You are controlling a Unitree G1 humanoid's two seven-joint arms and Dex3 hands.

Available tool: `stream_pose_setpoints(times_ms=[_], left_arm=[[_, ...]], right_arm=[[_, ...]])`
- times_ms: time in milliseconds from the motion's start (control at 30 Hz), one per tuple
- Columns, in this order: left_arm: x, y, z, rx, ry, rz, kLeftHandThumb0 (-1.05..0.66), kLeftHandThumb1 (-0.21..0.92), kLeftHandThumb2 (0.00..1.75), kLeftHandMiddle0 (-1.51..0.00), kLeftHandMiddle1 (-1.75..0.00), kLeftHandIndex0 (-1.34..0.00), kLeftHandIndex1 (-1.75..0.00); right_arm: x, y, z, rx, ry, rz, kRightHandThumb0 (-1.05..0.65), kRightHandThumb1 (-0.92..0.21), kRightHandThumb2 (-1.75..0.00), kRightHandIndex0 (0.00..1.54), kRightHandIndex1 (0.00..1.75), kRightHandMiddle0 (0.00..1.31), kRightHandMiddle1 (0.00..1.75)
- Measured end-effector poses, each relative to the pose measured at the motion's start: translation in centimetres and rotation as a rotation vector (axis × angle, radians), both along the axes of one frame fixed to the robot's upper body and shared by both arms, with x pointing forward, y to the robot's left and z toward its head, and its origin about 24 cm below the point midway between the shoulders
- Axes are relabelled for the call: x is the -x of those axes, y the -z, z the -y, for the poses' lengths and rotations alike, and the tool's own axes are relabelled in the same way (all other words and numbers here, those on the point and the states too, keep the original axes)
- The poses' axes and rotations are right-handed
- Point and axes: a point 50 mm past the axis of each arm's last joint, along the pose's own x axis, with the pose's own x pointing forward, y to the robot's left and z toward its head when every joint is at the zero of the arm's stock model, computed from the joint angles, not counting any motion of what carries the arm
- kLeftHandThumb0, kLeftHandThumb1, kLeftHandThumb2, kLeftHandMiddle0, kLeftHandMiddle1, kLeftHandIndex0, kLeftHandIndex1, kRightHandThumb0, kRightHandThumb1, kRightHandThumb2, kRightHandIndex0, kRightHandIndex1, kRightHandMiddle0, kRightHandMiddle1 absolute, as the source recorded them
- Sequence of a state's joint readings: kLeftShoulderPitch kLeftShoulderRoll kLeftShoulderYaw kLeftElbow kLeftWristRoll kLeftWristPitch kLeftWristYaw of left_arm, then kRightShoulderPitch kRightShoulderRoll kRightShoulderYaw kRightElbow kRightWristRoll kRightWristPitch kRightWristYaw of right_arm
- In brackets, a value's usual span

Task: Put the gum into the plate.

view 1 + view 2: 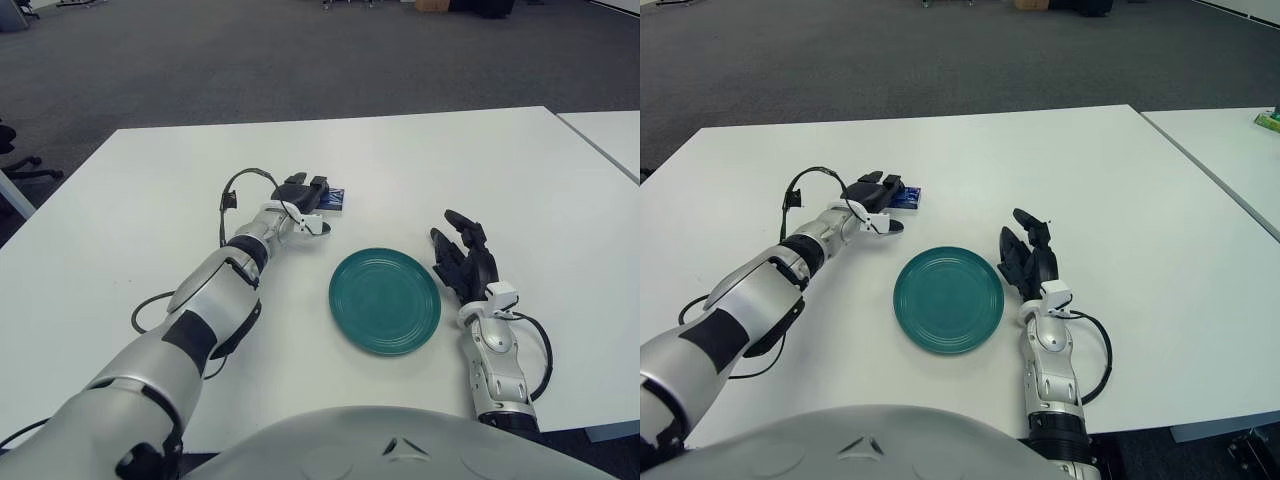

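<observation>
The gum (337, 198) is a small blue pack lying flat on the white table (150, 200), a little beyond and left of the plate. My left hand (308, 201) reaches to its left end. The black fingers (304, 185) lie over that end, while the thumb (318, 226) sticks out on the near side, apart from the pack. The fingers are not closed around it. The round teal plate (385, 300) sits with nothing on it in the near middle of the table. My right hand (463, 255) shows just right of the plate, fingers spread and holding nothing.
A black cable (140, 308) loops on the table beside my left forearm. A second white table (610, 135) stands to the right across a narrow gap, with a small green item (1268, 120) on it. Grey carpet lies beyond the far edge.
</observation>
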State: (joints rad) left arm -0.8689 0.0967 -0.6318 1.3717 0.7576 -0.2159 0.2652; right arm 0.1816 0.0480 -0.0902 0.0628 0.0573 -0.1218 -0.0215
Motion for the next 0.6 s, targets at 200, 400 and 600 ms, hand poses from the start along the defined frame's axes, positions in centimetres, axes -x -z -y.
stream_pose_setpoints(times_ms=[200, 400, 600], left_arm=[[0.1, 0.1, 0.0, -0.004, -0.008, -0.002, -0.96, 0.92, 0.4, -0.31, -0.13, -0.04, -0.97], [-0.1, 0.1, 0.0, 0.009, -0.01, -0.07, -0.82, 0.92, 0.42, -0.46, -1.28, -0.26, -1.23], [-0.8, -1.1, 0.0, 0.007, 0.024, -0.122, -0.74, 0.92, 0.43, -0.57, -1.39, -0.39, -1.28]], right_arm=[[0.0, 0.0, 0.0, 0.003, -0.001, 0.0, -0.5, -0.92, -0.62, 0.51, 0.06, 0.0, 0.84], [0.0, 0.0, 0.1, 0.005, 0.002, 0.0, -0.49, -0.92, -0.62, 0.51, 0.07, 0.0, 0.84], [-0.2, -0.5, 0.1, 0.007, 0.0, 0.021, -0.5, -0.92, -0.62, 0.51, 0.07, 0.0, 0.83]])
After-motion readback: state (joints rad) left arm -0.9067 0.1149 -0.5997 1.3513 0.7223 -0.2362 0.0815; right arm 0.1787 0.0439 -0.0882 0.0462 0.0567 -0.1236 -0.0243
